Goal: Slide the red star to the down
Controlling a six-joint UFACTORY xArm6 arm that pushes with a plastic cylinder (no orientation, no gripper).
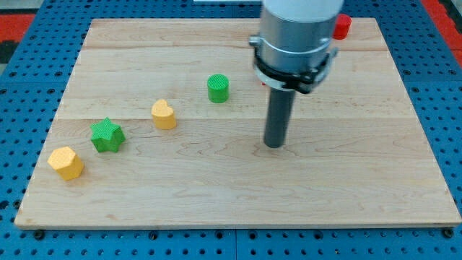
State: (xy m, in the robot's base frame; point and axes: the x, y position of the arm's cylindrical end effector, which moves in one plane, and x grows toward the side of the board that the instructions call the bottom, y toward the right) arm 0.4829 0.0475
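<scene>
Well, my tip (274, 144) stands on the bare tabletop (216, 195), with no fingers to open or close. A red block (342, 26), shape unclear, peeks out at one o'clock, partly hidden. I should circle to its twelve o'clock side, then push toward six.

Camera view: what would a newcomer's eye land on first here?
The big grey arm housing at the view's top, with my tip resting on bare board right of centre, touching no block. Next, a diagonal row toward the view's lower left: green cylinder, yellow heart, green star, yellow hexagon. A red block peeks out behind the arm.
</scene>
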